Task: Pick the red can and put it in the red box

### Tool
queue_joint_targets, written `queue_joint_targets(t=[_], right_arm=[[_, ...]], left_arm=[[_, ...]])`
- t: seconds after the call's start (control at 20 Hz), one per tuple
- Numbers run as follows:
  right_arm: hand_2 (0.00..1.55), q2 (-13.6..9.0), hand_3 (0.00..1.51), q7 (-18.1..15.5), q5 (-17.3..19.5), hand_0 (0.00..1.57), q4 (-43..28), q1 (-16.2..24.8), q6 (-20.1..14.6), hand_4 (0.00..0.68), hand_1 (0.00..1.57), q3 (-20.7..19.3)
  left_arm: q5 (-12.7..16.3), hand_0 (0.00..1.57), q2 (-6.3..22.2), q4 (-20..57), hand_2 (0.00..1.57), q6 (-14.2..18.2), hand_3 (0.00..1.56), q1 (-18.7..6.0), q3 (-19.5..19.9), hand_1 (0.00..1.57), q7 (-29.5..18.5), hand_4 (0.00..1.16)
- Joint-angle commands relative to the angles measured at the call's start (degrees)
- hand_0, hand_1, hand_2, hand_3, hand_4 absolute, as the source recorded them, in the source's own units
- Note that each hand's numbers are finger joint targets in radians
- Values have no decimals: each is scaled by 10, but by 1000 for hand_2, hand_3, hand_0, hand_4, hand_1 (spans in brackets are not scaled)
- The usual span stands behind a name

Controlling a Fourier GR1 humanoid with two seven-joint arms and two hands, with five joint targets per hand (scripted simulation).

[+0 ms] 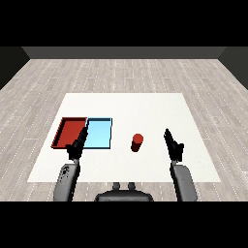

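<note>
One red can (137, 142) stands upright at the frame's centre on the white table (145, 106), touching neither hand; two trays lie left of it, one red tray (69, 132) and one light blue tray (98, 133), side by side. Two hands show; the left hand (76, 145) overlaps the trays' near edge, the right hand (173, 145) is right of the can, both with fingers straight, grasping nothing.

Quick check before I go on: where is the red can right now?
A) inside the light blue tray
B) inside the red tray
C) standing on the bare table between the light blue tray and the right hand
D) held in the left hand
C: the red can stands upright on the white table, right of the light blue tray and left of the right hand, touching neither.
</note>
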Motion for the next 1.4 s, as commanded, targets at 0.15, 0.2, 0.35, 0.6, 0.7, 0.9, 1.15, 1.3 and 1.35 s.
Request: queue_joint_targets(t=[0.15,0.2,0.35,0.6,0.7,0.9,1.15,1.3,1.35], right_arm=[[0,-13,0,-30,-27,0,4,10,45,0,0,-39],[0,-19,0,-33,-32,0,5,12,53,0,0,-47],[0,-8,0,-155,-57,0,-39,-4,62,0,0,-56],[0,-16,0,-241,-80,0,-19,48,113,0,0,-72],[0,-9,0,-207,-71,0,-16,16,99,0,0,-67],[0,-19,0,-222,-89,0,30,-22,118,0,0,-89],[0,-11,0,-231,-70,0,17,20,128,0,0,-76],[0,12,0,-184,-67,0,-38,27,106,0,0,-51],[0,23,0,-158,-43,0,-57,30,82,0,0,-33]], left_arm=[[-10,0,-7,7,0,4,0,-10,15,0,18,0],[-11,0,-8,8,0,6,0,-12,18,0,23,0],[16,0,-32,-67,0,12,0,-35,30,0,-120,0],[43,0,-16,-28,0,-27,0,-16,55,0,-192,0],[35,0,-25,-6,0,-24,0,-19,52,0,-217,0],[27,0,-28,-6,0,-25,0,1,47,0,-243,0],[13,0,-46,-30,0,-6,0,13,17,0,-228,0],[48,0,-30,5,0,-34,0,-12,48,0,-242,0],[34,0,-36,-13,0,-25,0,-2,34,0,-237,0]])
